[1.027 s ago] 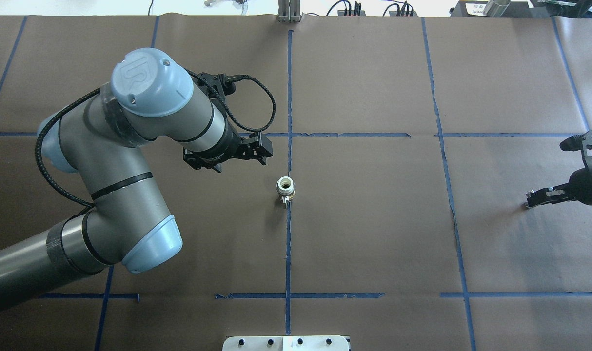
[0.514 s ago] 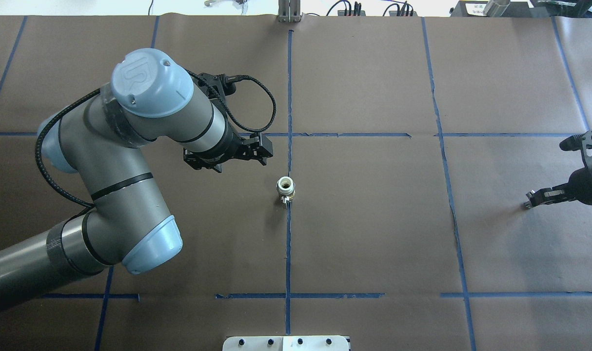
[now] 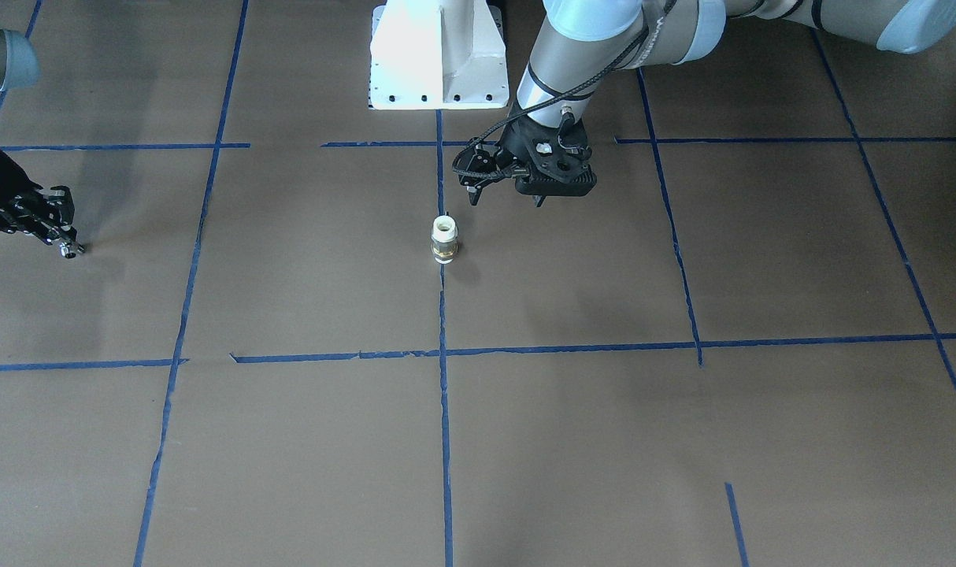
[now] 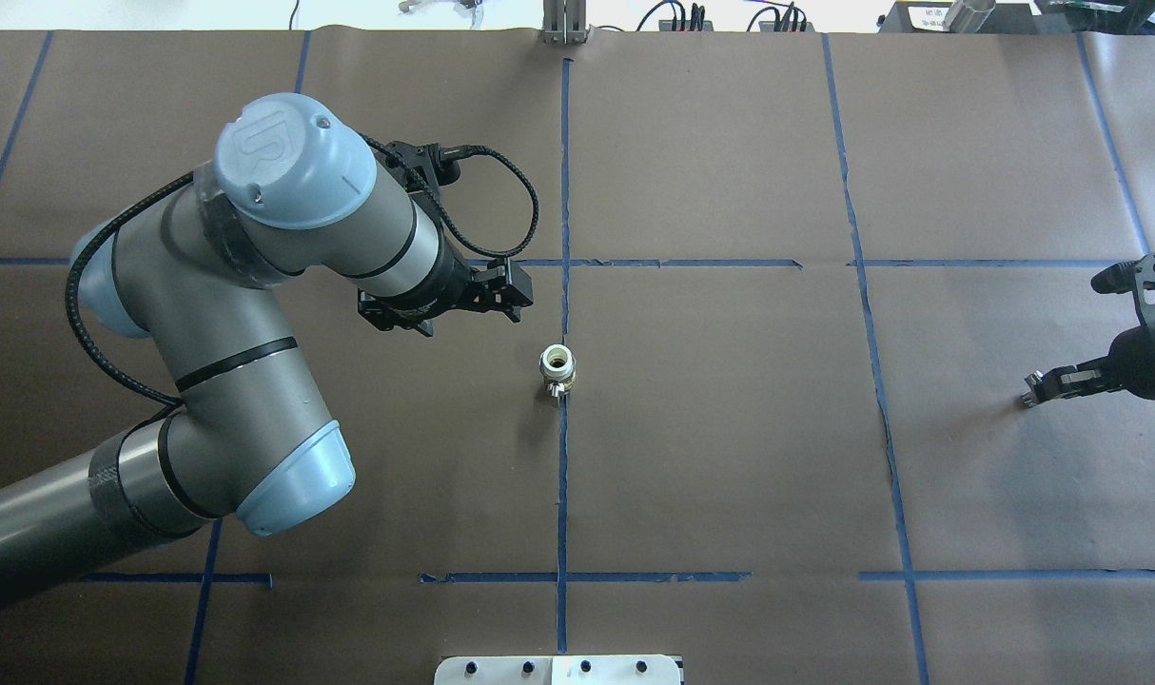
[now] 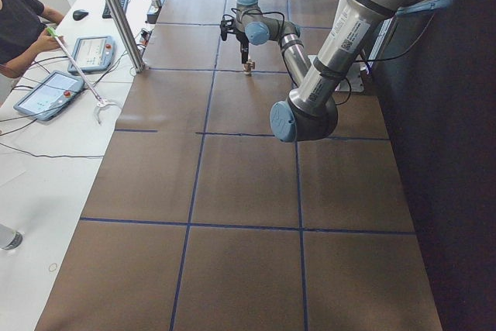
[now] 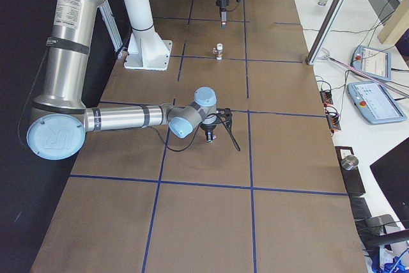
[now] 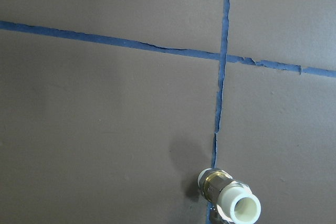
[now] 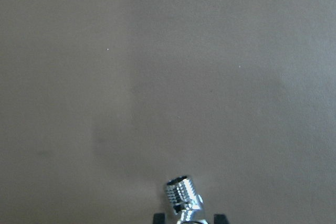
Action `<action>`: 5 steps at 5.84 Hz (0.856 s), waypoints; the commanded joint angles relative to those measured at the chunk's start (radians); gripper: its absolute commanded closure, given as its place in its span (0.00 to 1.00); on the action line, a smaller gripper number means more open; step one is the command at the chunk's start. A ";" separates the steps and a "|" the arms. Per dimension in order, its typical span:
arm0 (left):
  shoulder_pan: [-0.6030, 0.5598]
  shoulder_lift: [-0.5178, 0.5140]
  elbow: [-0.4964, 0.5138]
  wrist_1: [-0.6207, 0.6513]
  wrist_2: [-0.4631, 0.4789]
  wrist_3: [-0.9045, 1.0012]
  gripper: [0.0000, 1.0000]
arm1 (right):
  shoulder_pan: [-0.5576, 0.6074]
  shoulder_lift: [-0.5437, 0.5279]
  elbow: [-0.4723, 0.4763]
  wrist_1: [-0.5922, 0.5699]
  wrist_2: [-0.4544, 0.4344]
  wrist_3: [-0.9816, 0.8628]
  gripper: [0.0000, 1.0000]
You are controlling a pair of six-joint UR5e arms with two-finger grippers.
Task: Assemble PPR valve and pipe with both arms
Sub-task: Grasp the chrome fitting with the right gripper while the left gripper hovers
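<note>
brown paper bench (image 4: 730,457), blue tape (image 4: 562,476) grid; valve (image 4: 557,366) upright mid-frame; left jaws gape empty, right jaws closing around pipe (image 8: 182,196).

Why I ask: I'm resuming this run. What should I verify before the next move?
1. PPR valve upright on the blue tape line, open white end up: ok.
2. Left gripper empty, jaws apart, beside the PPR valve without touching it: ok.
3. Pipe between the right gripper's closing fingers, tubular end sticking out: ok.
4. Pipe lifted off the table: cannot tell.
5. PPR valve and pipe joined: not ok, they are far apart.
</note>
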 commanded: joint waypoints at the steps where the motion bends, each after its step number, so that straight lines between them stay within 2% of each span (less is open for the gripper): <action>1: 0.000 0.001 -0.003 0.000 0.000 0.000 0.00 | 0.003 -0.003 0.002 0.001 0.000 0.003 0.98; 2: -0.002 0.002 -0.017 0.000 0.000 0.000 0.00 | 0.003 0.001 0.039 0.000 0.002 0.016 1.00; 3: -0.004 0.047 -0.055 0.000 0.000 0.006 0.00 | 0.000 0.024 0.091 -0.013 0.005 0.086 1.00; 5: -0.046 0.140 -0.121 -0.001 -0.005 0.016 0.00 | -0.023 0.156 0.113 -0.023 0.011 0.280 1.00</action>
